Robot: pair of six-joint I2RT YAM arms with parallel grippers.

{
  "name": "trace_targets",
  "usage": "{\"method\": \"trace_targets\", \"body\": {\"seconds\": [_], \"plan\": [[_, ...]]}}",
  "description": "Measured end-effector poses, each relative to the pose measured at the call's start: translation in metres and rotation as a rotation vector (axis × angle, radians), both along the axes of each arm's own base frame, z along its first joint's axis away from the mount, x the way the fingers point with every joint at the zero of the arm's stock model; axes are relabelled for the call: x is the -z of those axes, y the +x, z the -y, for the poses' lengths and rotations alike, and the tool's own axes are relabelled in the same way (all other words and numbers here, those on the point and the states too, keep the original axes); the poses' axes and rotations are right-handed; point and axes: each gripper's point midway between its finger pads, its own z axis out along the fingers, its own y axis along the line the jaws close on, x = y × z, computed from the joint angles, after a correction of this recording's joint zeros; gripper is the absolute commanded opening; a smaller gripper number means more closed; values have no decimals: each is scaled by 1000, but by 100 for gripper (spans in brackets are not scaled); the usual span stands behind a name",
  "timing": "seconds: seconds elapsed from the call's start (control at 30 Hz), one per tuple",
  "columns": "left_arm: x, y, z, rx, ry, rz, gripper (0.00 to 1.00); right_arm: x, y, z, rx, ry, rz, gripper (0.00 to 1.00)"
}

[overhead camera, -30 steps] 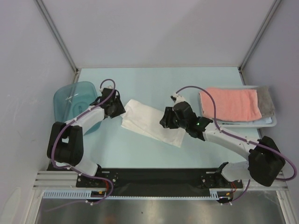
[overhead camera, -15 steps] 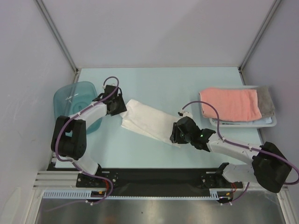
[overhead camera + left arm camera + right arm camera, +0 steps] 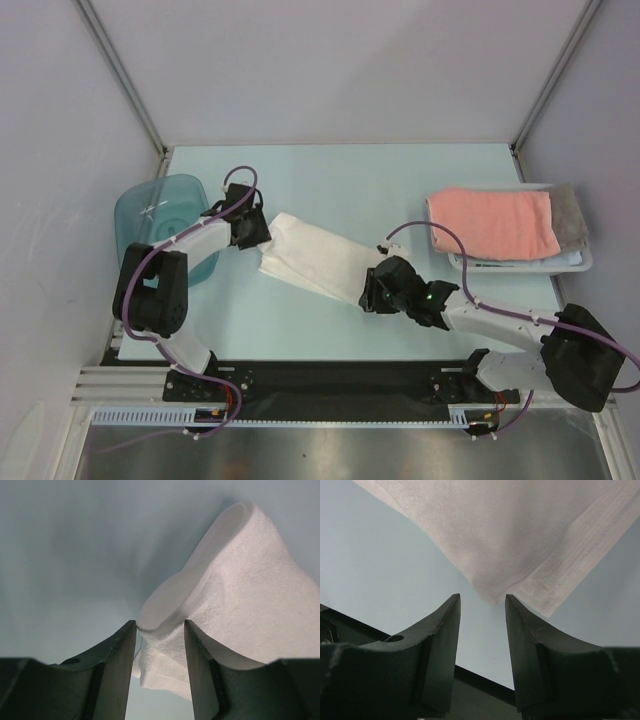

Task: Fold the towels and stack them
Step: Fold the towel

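1. Lately the right gripper [image 3: 482, 599] has swung from the middle of the table [image 3: 400, 175] toward its near edge. It now hangs low with its jaws spread and nothing between them.
2. Just ahead of its fingertips, the near-right corner of the white towel [image 3: 315, 258] lies flat on the table, apparently let go.
3. At the towel's other end, toward the left edge, the left gripper [image 3: 160, 623] has hardly shifted. Its jaws are also apart, and a raised fold of cloth sits at the mouth of the gap. From the wrist view I cannot tell whether the fingers touch the cloth.
4. A second ago the towel had the same long shape. It still lies as a long band running from far-left to near-right across the middle of the table.
5. That suggests the towel has not just been pulled. The towel looks ready for its next fold before it can join the stack.
6. Further out, the pink towel [image 3: 492, 222] lies folded over the grey towel [image 3: 572, 212] on the basket [image 3: 520, 265] at the right edge, unchanged. The tub [image 3: 150, 212] sits at the left edge.
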Motion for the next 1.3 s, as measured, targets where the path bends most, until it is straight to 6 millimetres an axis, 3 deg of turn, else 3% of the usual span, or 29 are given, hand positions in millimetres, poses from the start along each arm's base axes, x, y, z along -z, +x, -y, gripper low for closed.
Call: {"method": "trace_targets", "body": {"seconds": [0.5,0.73,0.9,1.03,1.3], "plan": [[-1,1,0,6,2,7,34,18,-5,-5,0,-25,-31,43],[-2,3,1,7,1,11,17,21,-3,-4,12,-36,-29,10],[-13,11,2,21,4,36,0,20,-2,2,24,-66,-21,0],[-24,19,4,30,2,58,0,1,3,5,29,-74,17,0],[-47,22,11,50,-32,84,0,-68,32,21,64,-99,158,0]]}}
